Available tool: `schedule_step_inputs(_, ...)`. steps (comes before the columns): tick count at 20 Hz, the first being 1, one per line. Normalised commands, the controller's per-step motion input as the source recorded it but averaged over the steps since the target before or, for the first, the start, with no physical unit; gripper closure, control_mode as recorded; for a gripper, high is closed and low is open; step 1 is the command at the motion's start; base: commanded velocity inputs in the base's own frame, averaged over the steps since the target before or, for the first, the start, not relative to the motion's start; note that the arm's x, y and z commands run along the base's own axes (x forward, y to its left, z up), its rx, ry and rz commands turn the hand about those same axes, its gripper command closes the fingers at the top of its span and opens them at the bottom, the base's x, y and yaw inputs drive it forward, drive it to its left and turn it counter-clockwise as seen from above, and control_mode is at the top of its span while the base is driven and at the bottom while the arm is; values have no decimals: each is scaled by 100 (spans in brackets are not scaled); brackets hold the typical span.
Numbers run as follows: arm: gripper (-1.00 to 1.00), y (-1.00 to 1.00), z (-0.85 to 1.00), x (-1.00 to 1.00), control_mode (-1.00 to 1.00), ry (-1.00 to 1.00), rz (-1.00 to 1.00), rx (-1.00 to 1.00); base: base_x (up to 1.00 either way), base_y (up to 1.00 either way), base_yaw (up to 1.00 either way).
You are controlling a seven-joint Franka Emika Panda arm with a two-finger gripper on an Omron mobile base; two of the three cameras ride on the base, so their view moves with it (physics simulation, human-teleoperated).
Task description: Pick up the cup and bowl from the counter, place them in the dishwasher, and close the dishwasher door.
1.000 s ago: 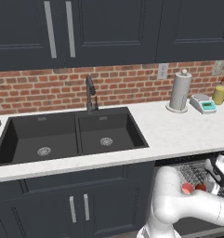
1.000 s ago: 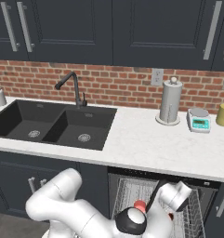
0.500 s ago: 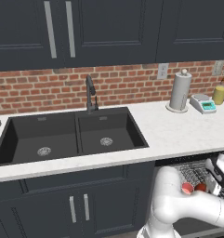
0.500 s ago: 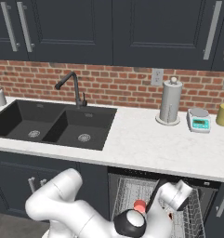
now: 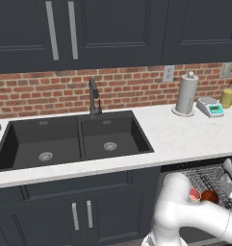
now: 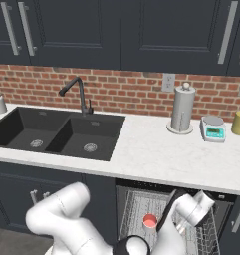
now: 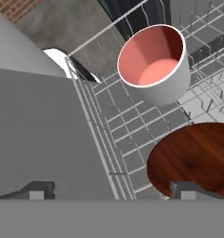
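The cup (image 7: 153, 60), pale pink inside, stands upright on the wire rack of the dishwasher (image 7: 132, 139). It also shows as a small red cup (image 5: 194, 194) (image 6: 150, 220) in both base views. The glossy red-brown bowl (image 7: 197, 158) (image 5: 210, 196) rests on the rack right beside the cup. My gripper (image 7: 114, 190) (image 5: 227, 181) hangs open just above the rack, and its right fingertip (image 7: 192, 189) overlaps the bowl's near rim. Nothing sits between the fingers. The dishwasher door is folded down open under the rack. The white counter (image 5: 180, 139) (image 6: 156, 154) runs above the rack.
The pulled-out rack (image 6: 141, 204) has upright wire tines around the dishes. On the counter stand a paper towel roll (image 5: 186, 93), a small scale (image 5: 210, 106) and a yellow jar (image 5: 227, 97). A black double sink (image 5: 74, 139) with its tap lies to the left.
The bowl still lies on the rack beside the cup. The arm has visibly shifted.
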Motion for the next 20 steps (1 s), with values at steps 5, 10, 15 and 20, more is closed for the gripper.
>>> schedule_step_inputs(5, -100, -16, 57, -33, -100, -23, -8, 16, 0, 0, 0)
schedule_step_inputs(10, -100, -10, 46, -21, -100, -25, -11, 12, 0, 0, 0)
schedule_step_inputs(15, -100, 0, 41, 0, -100, -17, -5, 8, 0, 0, 0)
schedule_step_inputs(20, -100, 0, 40, -4, -100, -12, -1, 10, 0, 0, 0)
